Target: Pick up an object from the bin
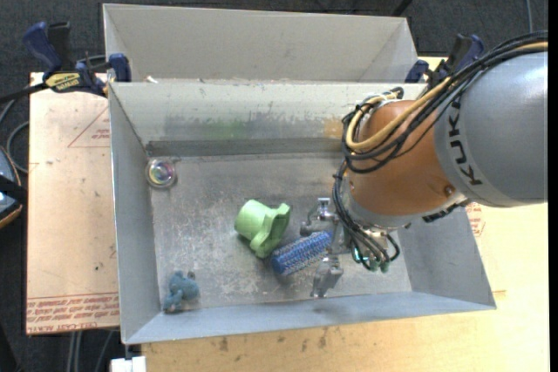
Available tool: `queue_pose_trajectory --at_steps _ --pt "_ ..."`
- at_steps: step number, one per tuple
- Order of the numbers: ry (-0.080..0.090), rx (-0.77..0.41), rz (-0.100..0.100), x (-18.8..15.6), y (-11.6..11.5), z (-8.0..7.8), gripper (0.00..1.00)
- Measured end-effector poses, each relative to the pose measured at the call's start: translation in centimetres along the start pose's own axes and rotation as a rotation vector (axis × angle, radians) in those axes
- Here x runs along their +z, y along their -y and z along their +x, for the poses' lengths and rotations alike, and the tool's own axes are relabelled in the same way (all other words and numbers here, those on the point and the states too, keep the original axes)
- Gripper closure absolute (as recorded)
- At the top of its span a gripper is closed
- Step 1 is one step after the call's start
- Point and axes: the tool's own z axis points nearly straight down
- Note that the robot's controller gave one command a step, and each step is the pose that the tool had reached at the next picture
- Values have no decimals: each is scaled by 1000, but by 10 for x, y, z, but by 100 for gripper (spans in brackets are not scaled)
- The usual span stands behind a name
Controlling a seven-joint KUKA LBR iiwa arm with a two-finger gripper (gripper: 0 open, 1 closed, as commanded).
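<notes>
Camera view looks down on the grey bin [135,231], and my gripper [323,246] sits low over its floor toward the right-hand part, below my orange wrist cover [397,165] and its bundle of cables [370,125]. My fingers are spread apart, one finger [322,213] toward the back wall and the other toward the front wall. Between them lies the near end of a blue brush [296,257], a short, bristly, oblong thing resting flat on the floor. I straddle it without pinching it; there is a gap on each side of the bristles.

The brush runs away from my fingers to the left. At its far end it touches a light green plastic piece [260,225], a rounded, cup-like shape lying on its side just beyond the brush. That green piece is the only thing crowding the brush; it is beside my fingers, not between them.

Well away from me, toward the far left corner by the back wall, lies a small shiny round thing [161,173]. Toward the near left corner, by the front wall, lies a small blue-grey lump [180,290] whose shape I cannot make out. Both are well apart from the brush and from each other.

The floor between these things and my gripper is bare, scuffed metal. The front wall of the bin stands close beside my front finger.
</notes>
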Motion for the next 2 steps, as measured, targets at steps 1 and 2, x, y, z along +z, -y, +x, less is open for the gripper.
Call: queue_pose_trajectory --at_steps 1,2 --pt "12 -7 -1 65 -4 -23 0" --pt "20 -6 -3 60 -5 -26 100"
